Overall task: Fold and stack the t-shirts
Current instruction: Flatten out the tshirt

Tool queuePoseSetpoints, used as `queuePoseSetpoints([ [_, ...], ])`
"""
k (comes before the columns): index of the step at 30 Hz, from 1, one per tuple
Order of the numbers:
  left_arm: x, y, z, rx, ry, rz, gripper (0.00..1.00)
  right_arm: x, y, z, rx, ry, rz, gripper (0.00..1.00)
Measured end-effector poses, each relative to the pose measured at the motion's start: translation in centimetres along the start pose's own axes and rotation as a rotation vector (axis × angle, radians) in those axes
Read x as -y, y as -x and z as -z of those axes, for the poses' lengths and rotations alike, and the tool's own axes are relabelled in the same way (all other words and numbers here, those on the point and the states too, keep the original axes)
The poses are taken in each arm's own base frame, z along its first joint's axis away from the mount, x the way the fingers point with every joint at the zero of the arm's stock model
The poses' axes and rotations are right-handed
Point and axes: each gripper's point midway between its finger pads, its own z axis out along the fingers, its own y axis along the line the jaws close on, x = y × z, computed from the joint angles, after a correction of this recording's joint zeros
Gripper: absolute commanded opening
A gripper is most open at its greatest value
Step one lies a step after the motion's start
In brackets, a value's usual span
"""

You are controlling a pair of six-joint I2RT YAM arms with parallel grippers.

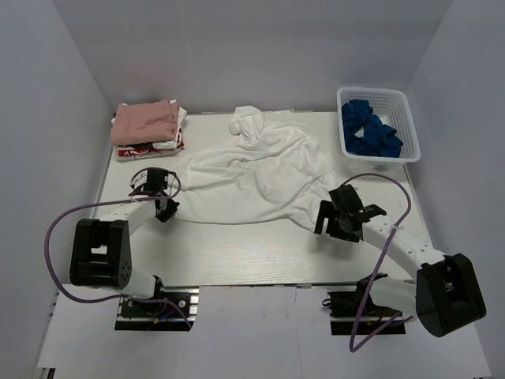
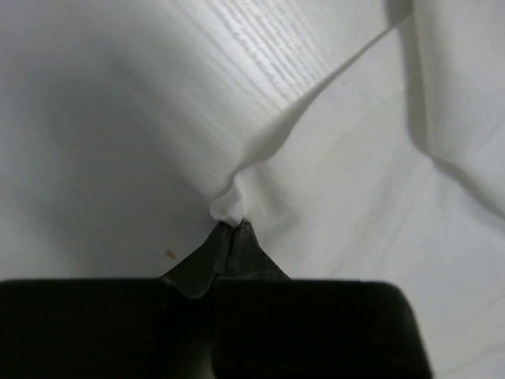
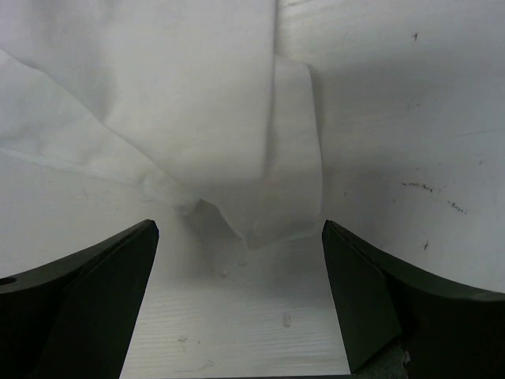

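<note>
A large white t-shirt (image 1: 252, 174) lies spread and wrinkled across the middle of the table. A folded dusty-pink tee (image 1: 144, 120) lies on a folded white-and-red printed tee (image 1: 150, 147) at the back left. My left gripper (image 1: 167, 207) is shut on the white shirt's left corner; in the left wrist view the jaws (image 2: 231, 229) pinch a small tuft of white cloth (image 2: 227, 207). My right gripper (image 1: 325, 219) is open just in front of the shirt's right corner (image 3: 276, 213), which lies between the two fingers without touching them.
A white basket (image 1: 406, 126) with dark blue cloth (image 1: 369, 131) stands at the back right. White walls enclose the table on three sides. Bare wood-grain tabletop (image 1: 260, 253) shows in front of the shirt.
</note>
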Motion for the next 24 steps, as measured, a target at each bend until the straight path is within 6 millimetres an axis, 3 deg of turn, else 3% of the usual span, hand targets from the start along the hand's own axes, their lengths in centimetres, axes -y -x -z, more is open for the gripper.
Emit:
queuePoseSetpoints([
  [2,0.8,0.2,-0.2,0.0,-0.031,-0.007,0.0,-0.1,0.1,-0.5,0.0,0.0,-0.001,0.8],
  [3,1.0,0.2,-0.3,0.0,-0.041,-0.008,0.0,-0.2,0.2,-0.8,-0.001,0.0,0.003,0.62],
  [4,1.2,0.3,-0.3,0.001,-0.05,-0.01,0.0,-0.4,0.2,-1.2,-0.003,0.003,0.015,0.32],
  [5,1.3,0.3,-0.3,0.001,-0.057,-0.012,0.0,-0.6,0.3,-1.8,-0.007,0.007,0.025,0.09],
  [6,1.5,0.3,-0.3,0.001,-0.063,-0.014,0.0,-0.8,0.3,-2.2,-0.013,0.009,0.03,0.0],
  [11,2.1,0.1,0.2,-0.01,-0.105,-0.023,0.0,-2.2,2.8,-3.2,0.026,0.02,0.037,0.0],
  [15,3.5,1.3,2.4,0.035,-0.178,-0.017,0.0,-3.3,5.9,-1.0,0.131,0.045,0.03,0.0],
  [18,5.7,4.0,6.1,0.129,-0.29,0.007,0.0,-4.8,10.1,3.7,0.305,0.126,0.005,0.0],
  [20,7.6,6.7,10.1,0.229,-0.401,0.034,0.0,-5.8,13.3,8.3,0.454,0.2,-0.018,0.0],
  [24,9.8,11.3,18.4,0.402,-0.583,0.085,0.0,-6.6,17.2,16.4,0.672,0.312,-0.056,0.0],
])
